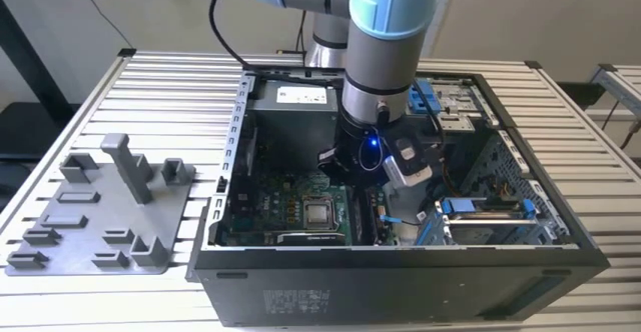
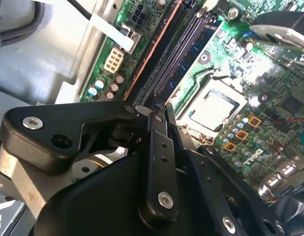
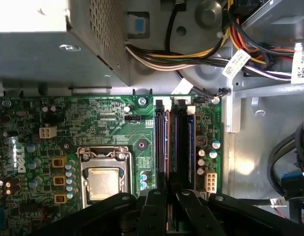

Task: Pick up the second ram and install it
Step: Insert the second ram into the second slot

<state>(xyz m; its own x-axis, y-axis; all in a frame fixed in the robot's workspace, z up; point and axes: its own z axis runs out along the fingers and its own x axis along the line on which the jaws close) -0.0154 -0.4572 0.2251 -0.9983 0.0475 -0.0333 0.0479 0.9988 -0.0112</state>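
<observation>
Down inside the open computer case (image 1: 401, 287), in the middle of the exterior view, the robot arm (image 1: 380, 69) reaches to the green board (image 1: 263, 210). The case stands on a bench (image 1: 180, 76) made of metal slats. A grey plastic tray (image 1: 100, 234) lies on the bench at the exterior view's left, just beside the case.

The pincer (image 3: 169, 189) hangs right over the long black slots (image 3: 179, 142) on the green board, seen in both wrist views (image 2: 161, 104). The second ram (image 3: 167, 142) is a thin strip seen from its edge. It looks brownish along that edge and stands in one of the slots. One end of it runs in under the pincer. I cannot tell if the pincer is apart, together or clamped on the strip.

Another memory stick (image 3: 191, 142) with blue on it stands in a slot near the strip, with a slot between them. The square silver chip (image 3: 104, 178) sits in its metal frame on the other side of the slots. A grey metal box (image 3: 44, 54) is past the edge of the green board, and a bunch of coloured wires (image 3: 181, 56) runs beside it.
</observation>
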